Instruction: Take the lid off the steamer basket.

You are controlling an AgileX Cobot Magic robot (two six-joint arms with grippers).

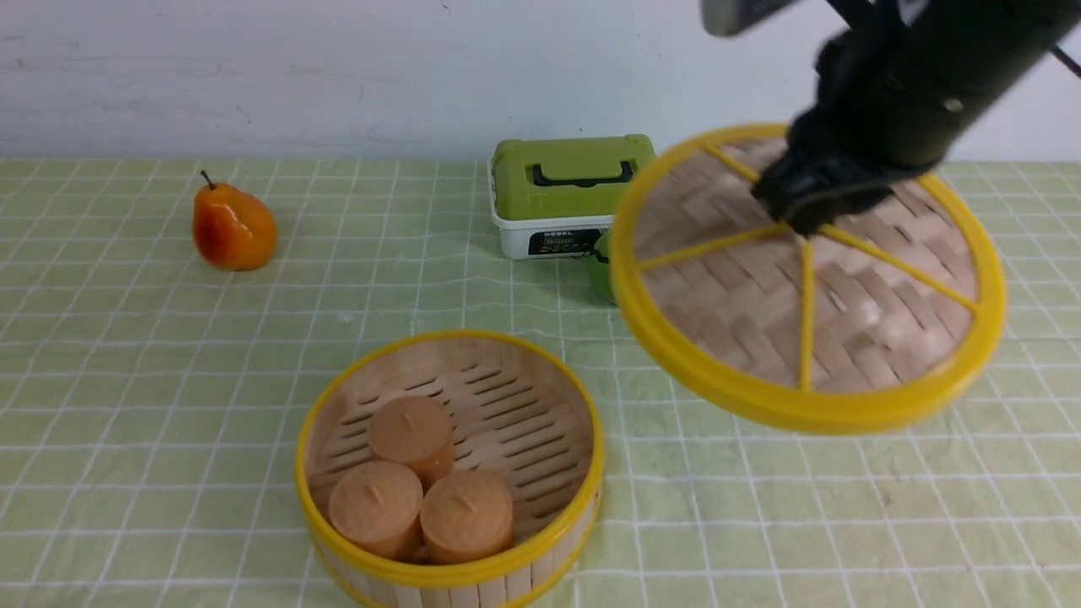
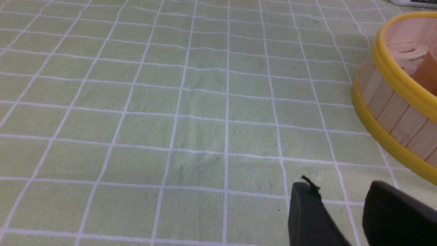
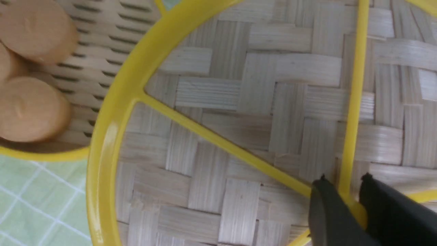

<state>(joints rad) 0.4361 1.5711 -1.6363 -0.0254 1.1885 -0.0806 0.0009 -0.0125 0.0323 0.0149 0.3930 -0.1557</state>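
Observation:
The lid [image 1: 802, 321], a woven bamboo disc with a yellow rim and spokes, hangs tilted in the air to the right of the steamer basket [image 1: 452, 574]. My right gripper [image 1: 802, 221] is shut on the lid's yellow centre knob; the right wrist view shows the fingertips either side of the knob [image 3: 344, 181] over the lid's weave [image 3: 239, 102]. The basket stands uncovered on the cloth with three tan buns [image 1: 422, 490] inside. My left gripper [image 2: 339, 186] is open and empty, low over the cloth beside the basket's wall [image 2: 389, 109]. It is not in the front view.
An orange-red pear [image 1: 232, 226] lies at the back left. A white box with an olive-green top and black handle [image 1: 567, 194] stands at the back centre, with a green object [image 1: 601, 266] partly hidden behind the lid. A green checked cloth [image 1: 169, 380] covers the table.

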